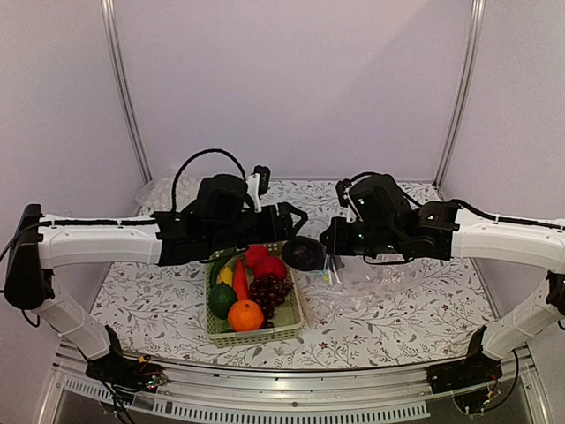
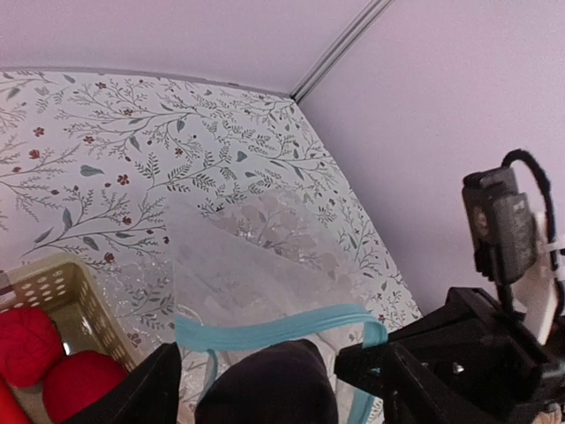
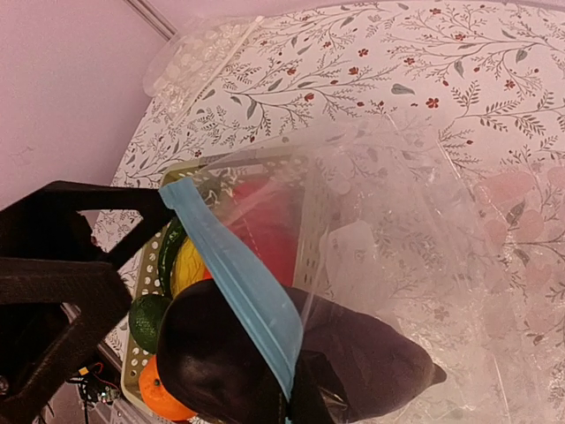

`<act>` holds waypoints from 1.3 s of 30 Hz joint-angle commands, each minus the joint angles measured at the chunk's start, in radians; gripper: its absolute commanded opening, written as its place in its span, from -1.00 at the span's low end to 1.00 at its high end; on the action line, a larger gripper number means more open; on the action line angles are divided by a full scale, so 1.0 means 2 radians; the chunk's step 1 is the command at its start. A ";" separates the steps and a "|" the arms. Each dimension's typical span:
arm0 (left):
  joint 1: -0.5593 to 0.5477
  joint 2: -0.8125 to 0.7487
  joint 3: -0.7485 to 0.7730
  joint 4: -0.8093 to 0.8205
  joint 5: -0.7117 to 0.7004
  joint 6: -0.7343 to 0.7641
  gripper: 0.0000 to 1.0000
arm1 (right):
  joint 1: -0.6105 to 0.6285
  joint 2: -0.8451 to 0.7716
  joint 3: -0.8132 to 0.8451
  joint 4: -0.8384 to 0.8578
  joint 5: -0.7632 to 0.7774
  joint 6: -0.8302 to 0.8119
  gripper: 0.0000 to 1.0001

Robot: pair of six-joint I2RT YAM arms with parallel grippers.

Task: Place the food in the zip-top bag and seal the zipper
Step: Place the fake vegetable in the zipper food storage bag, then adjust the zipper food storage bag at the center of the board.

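The floral table (image 1: 397,322) is partly taken up by the zip-top bag (image 3: 424,221), which is laid out right of the pale green basket (image 1: 291,331) with its mouth lifted up. That mouth is pinched by the right gripper (image 1: 330,254), clamped tight on the blue zipper (image 3: 238,269) edge. The eggplant (image 3: 353,362) has been let go by the left gripper (image 2: 265,382) and is poked partway through the mouth, with the tip seen behind the plastic. So one item is maybe halfway in, tbh. The rest isn't done: the orange (image 1: 245,314), grapes (image 1: 269,290) and red fruit (image 1: 263,261) are left in the basket, and the zipper is unsealed.
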 commanded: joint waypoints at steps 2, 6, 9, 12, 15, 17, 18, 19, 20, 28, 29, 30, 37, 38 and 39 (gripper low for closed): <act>0.011 -0.073 -0.005 -0.043 -0.021 0.039 0.65 | -0.024 -0.016 -0.040 0.054 -0.061 0.045 -1.00; 0.022 -0.105 -0.028 -0.095 -0.006 0.028 0.66 | -0.045 -0.024 -0.058 0.092 -0.105 0.073 -1.00; 0.026 -0.117 -0.055 -0.103 0.037 0.002 0.54 | -0.054 -0.029 -0.067 0.112 -0.134 0.089 -1.00; 0.027 -0.124 -0.087 -0.092 0.070 -0.030 0.39 | -0.059 -0.033 -0.073 0.126 -0.150 0.102 -1.00; 0.025 -0.131 -0.119 -0.066 0.101 -0.051 0.31 | -0.060 -0.037 -0.079 0.146 -0.160 0.113 -1.00; 0.026 -0.131 -0.127 -0.063 0.111 -0.059 0.31 | -0.060 -0.039 -0.081 0.154 -0.162 0.117 -1.00; 0.026 -0.131 -0.128 -0.048 0.116 -0.061 0.33 | -0.060 -0.039 -0.081 0.157 -0.163 0.117 -1.00; 0.026 -0.131 -0.129 -0.038 0.120 -0.063 0.38 | -0.060 -0.039 -0.081 0.159 -0.162 0.116 -1.00; 0.026 -0.131 -0.129 -0.030 0.124 -0.063 0.44 | -0.060 -0.038 -0.082 0.159 -0.162 0.114 -1.00; 0.027 -0.122 -0.125 -0.011 0.114 -0.069 0.57 | -0.060 -0.030 -0.084 0.166 -0.170 0.112 -1.00; 0.027 -0.117 -0.123 -0.011 0.115 -0.070 0.56 | -0.060 -0.030 -0.083 0.166 -0.171 0.112 -1.00; 0.027 -0.110 -0.120 -0.013 0.116 -0.072 0.56 | -0.060 -0.030 -0.083 0.166 -0.171 0.111 -1.00; 0.027 -0.077 -0.108 0.022 0.126 -0.084 0.17 | -0.060 -0.029 -0.081 0.165 -0.177 0.106 -1.00; 0.027 -0.074 -0.105 0.023 0.127 -0.084 0.04 | -0.060 -0.028 -0.081 0.164 -0.177 0.106 -1.00; 0.027 -0.070 -0.101 0.024 0.129 -0.083 -0.13 | -0.060 -0.028 -0.081 0.164 -0.176 0.105 -1.00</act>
